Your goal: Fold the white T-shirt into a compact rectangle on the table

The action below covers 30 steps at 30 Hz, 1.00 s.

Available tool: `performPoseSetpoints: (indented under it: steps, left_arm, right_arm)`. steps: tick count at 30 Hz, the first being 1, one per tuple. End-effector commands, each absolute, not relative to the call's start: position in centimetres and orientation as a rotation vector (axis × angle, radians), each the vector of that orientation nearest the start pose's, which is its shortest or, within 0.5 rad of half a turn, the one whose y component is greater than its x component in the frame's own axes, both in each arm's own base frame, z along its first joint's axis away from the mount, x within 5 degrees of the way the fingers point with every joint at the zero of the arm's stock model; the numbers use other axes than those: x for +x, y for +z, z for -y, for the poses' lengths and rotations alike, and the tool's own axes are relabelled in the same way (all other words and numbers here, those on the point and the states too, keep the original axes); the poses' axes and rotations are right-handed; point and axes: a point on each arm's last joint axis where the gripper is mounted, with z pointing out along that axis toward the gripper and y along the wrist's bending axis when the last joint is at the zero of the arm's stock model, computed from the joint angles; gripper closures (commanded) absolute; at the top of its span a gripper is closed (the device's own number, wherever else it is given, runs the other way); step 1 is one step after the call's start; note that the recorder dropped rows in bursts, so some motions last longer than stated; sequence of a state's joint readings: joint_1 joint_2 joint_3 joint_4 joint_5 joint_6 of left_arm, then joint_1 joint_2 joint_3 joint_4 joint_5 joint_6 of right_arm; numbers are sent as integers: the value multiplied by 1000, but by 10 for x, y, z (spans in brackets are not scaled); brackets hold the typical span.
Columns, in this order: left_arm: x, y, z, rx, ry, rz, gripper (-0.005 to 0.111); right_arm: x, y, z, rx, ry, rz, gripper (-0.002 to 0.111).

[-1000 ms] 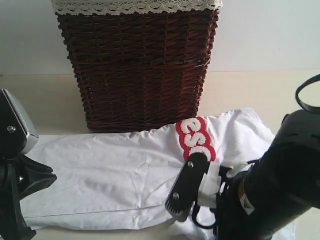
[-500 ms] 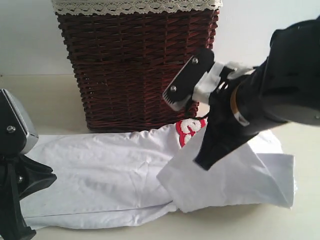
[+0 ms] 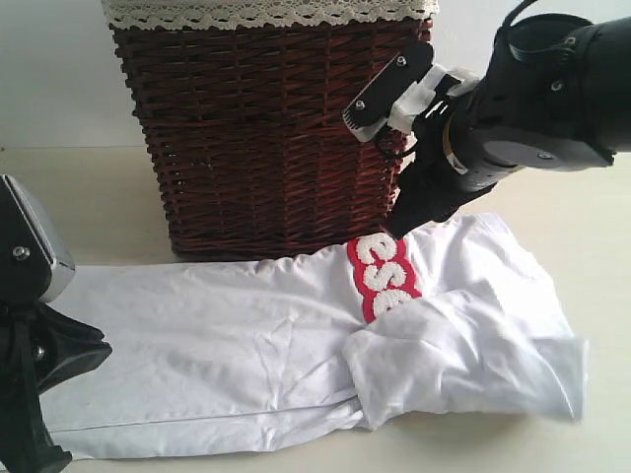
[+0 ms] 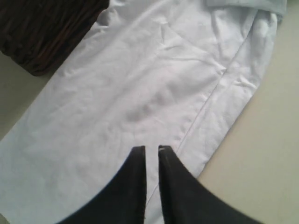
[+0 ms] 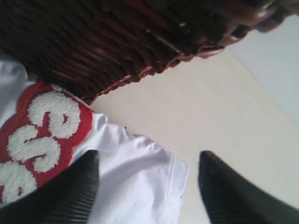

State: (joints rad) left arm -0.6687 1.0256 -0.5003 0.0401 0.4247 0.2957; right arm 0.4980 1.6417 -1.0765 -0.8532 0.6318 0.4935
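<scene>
Two grippers are being shown above one white T-shirt (image 3: pixel 217 345), which is lying spread out on the table (image 3: pixel 89 187). At the left, the left gripper (image 4: pixel 151 150) is being held well above the plain body of the shirt. Its jaws are being held almost together, with only a thin slit between them, and nothing is being seen pinched there. A stitched seam (image 4: pixel 205 100) is running past just beside its tips, and bare table is lying beyond that seam. A corner of the dark wicker basket (image 3: pixel 266 128) is being seen well ahead of this gripper and off to one side.

Further right, the band of red-edged letters (image 3: pixel 383 278) is lying below the right gripper (image 3: pixel 394 94), just beside a folded flap (image 3: pixel 463 360) of the shirt that is resting on the cloth beneath. The right gripper is being held raised in front of the basket wall, clear of the cloth. Its jaws are being held wide apart with nothing between them. In its wrist view, the shirt's edge and bare table are being seen between its fingers (image 5: pixel 70 191).
</scene>
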Motion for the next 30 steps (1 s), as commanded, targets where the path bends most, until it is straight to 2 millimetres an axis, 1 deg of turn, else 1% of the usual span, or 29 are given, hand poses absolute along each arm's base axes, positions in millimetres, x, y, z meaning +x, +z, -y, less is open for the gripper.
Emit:
performPoseSetpoints:
  steps: [1,2,3,4,5,6,7,8,9,10,12,14,15,16,18,19,20,23,28,30]
  left_arm:
    - [142,228,112,1149,-150,-2154,94]
    - [142,228,112,1149,-150,-2154,94]
    - [142,228,112,1149,-150,-2154,94]
    - [142,228,112,1149,-150,-2154,94]
    - [142,228,112,1149,-150,-2154,94]
    - [142,228,112,1149,-150,-2154,94]
    - [142,228,112,1149,-150,-2154,94]
    - [142,228,112,1149,-150,-2154,94]
    - [142,228,112,1149,-150,-2154,94]
    - [142,228,112,1149,-150,-2154,94]
    - [142,228,112,1149,-150,-2154,94]
    - [142,228,112,1146,-151,-2156,94]
    - [142,228,112,1142,-153,-2158,94]
    - [142,228,112,1142,-153,-2158,94]
    - [142,228,112,1142,-153,-2158,94]
    - [142,228,112,1142,-153,-2158,94]
    - [142,228,112,1142,-153,-2158,94]
    - [142,228,112,1140,-154,-2159,94]
    - [142,228,113,1137,-158,-2161,94]
    - [142,228,113,1137,-158,-2161,94]
  right_arm:
    - [320,244,-116,-540,-544,-2364,39]
    - [316,241,-113,-507,-566,-2428,49]
    - [312,239,-113,-511,-559,-2478,56]
    - [302,231,-117,-612,-482,-2606,67]
    - [297,228,-120,-686,-435,-2656,69]
    - [287,221,-126,-824,-315,-2739,66]
    - [284,219,-127,-855,-281,-2766,63]
    - [277,213,-126,-874,-269,-2819,53]
    - [275,209,-125,-881,-275,-2833,49]
    - [270,200,-122,-901,-289,-2852,44]
    - [264,185,-119,-922,-289,-2859,44]
    - [262,170,-113,-852,-351,-2859,44]
    - [260,166,-108,-753,-400,-2861,44]
    - [260,165,-107,-708,-403,-2865,44]
    - [259,160,-101,-564,-299,-2932,44]
    - [259,156,-99,-448,-189,-2953,44]
    - [259,153,-96,-407,-150,-2958,44]
    - [256,147,-91,-326,-87,-2974,44]
    - [249,127,-75,-255,-107,-3046,44]
    - [247,120,-72,-241,-110,-3069,44]
